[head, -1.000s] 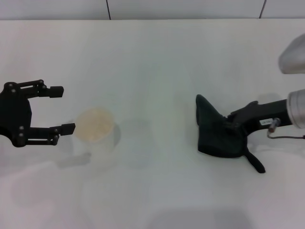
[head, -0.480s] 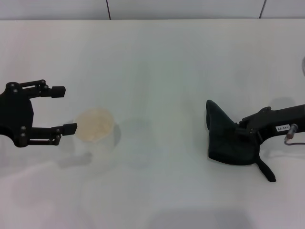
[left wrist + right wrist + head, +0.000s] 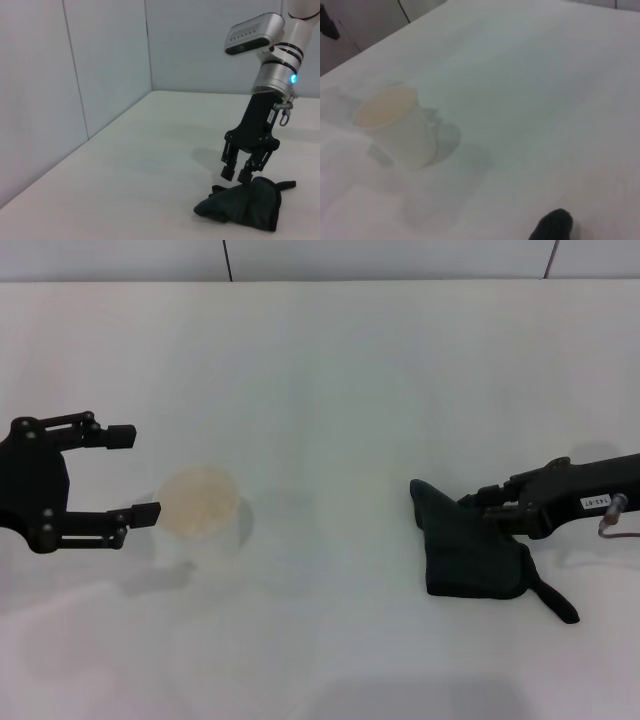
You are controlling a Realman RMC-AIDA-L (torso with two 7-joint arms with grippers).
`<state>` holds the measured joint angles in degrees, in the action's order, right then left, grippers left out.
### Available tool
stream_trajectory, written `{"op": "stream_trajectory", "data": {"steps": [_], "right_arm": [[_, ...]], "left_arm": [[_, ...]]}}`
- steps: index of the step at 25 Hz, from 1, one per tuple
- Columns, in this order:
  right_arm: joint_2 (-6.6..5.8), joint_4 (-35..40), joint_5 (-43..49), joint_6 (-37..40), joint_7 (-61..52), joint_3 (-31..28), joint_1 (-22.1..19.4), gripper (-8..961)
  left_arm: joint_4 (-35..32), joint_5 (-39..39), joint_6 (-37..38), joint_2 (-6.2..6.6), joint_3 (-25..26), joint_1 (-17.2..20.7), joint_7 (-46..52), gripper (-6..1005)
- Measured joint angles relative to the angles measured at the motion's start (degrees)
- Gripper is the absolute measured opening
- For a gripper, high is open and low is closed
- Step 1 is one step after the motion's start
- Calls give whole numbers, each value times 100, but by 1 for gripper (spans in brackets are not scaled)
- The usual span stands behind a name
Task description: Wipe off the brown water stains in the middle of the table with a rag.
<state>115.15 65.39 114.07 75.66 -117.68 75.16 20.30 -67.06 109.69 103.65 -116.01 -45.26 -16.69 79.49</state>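
Note:
The rag [image 3: 465, 552] lies crumpled on the white table [image 3: 320, 370] at the right, its thin strip trailing toward the front right. My right gripper [image 3: 478, 505] hovers just above the rag's far edge. In the left wrist view the right gripper [image 3: 237, 174] has its fingers slightly apart just above the rag [image 3: 245, 207]. A dark corner of the rag [image 3: 552, 227] shows in the right wrist view. My left gripper [image 3: 140, 470] is open and empty at the left, beside a cup. No brown water stain shows in any view.
A white cup [image 3: 200, 512] with a pale beige inside stands left of centre, just right of the left gripper's fingers; it also shows in the right wrist view [image 3: 395, 125]. A wall runs along the table's far edge.
The right gripper slid the rag right, then back left, and is now starting to open at the rag's edge. The left arm and cup have not moved.

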Motion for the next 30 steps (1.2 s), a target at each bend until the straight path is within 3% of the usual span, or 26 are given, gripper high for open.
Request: {"op": "stream_trajectory", "data": {"steps": [5,16,22,30], "right_arm": [[-2,19,-60,42,24,-188,-2,480],[-10,-87,-779,1151,1542,-876,-178,717],[-10,-142,-826,1229,1870,-878,-228,841],[-11,-151,-785,1202,1931,-867,-229,840]], "left_arm": [[0,-1,1,-10,0,22,-30,846],[-54,-155,62,-8,62,45,-20,846],[-159,-170,114,-41,61,72,19,846],[-382,-376,181,-121,61,248,89,846]]}}
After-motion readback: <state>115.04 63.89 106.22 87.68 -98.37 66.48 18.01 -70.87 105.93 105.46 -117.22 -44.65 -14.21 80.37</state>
